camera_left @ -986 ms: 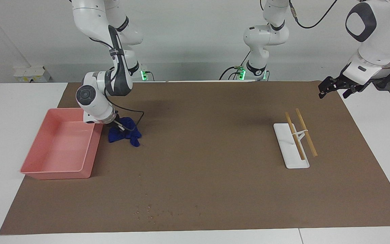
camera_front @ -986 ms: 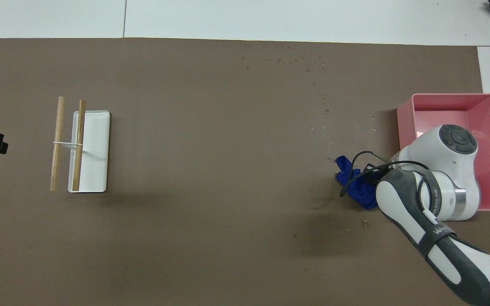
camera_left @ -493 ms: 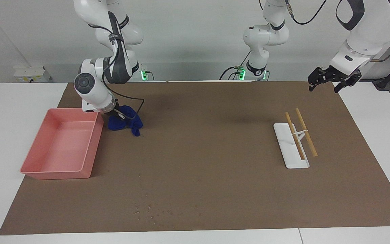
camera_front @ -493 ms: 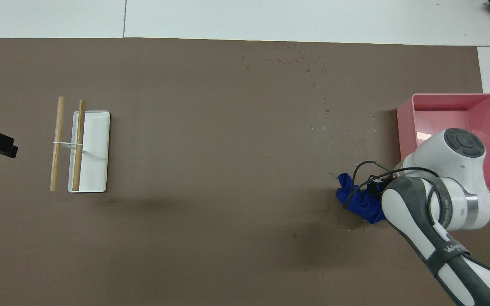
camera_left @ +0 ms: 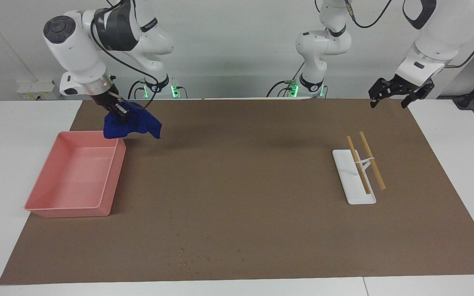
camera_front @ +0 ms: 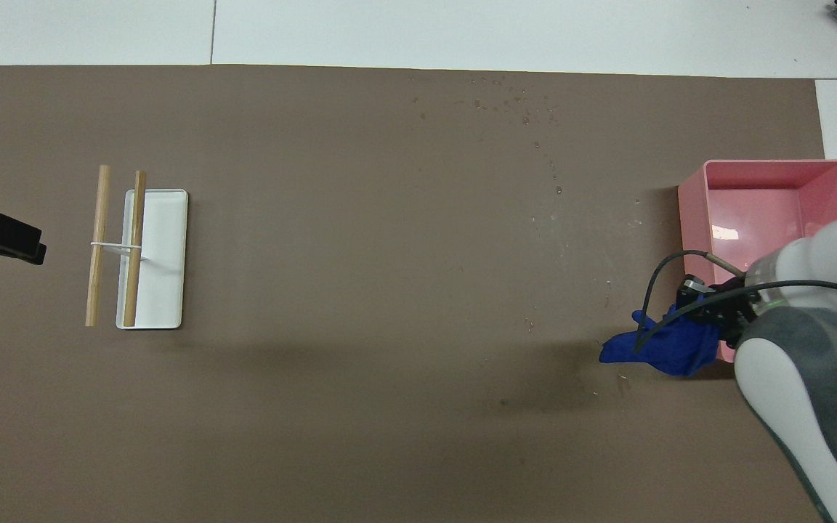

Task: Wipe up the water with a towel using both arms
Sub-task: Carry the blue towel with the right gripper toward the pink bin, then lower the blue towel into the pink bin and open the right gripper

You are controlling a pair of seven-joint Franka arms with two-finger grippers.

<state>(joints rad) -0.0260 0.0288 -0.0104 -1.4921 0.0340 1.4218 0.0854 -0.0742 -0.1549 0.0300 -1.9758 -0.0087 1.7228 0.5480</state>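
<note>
The deep-blue towel [camera_left: 132,125] hangs bunched from my right gripper [camera_left: 117,113], which is shut on it. The gripper holds it in the air over the brown mat, beside the pink tray's corner nearest the robots. In the overhead view the towel [camera_front: 662,345] hangs below the right gripper [camera_front: 709,309]. Small water drops [camera_left: 187,257] lie on the mat by its edge farthest from the robots, and they also show in the overhead view [camera_front: 506,102]. My left gripper [camera_left: 397,92] is open and empty, raised over the mat's corner at the left arm's end; the overhead view shows it too [camera_front: 1,236].
A pink tray [camera_left: 109,181] lies at the right arm's end of the mat and shows in the overhead view [camera_front: 691,218]. A white tray [camera_left: 354,193] with two wooden sticks lies toward the left arm's end and also shows from overhead [camera_front: 164,254].
My right gripper has lifted the towel off the mat and raised it high beside the pink tray. My left gripper has moved a little inward over the mat's corner.
</note>
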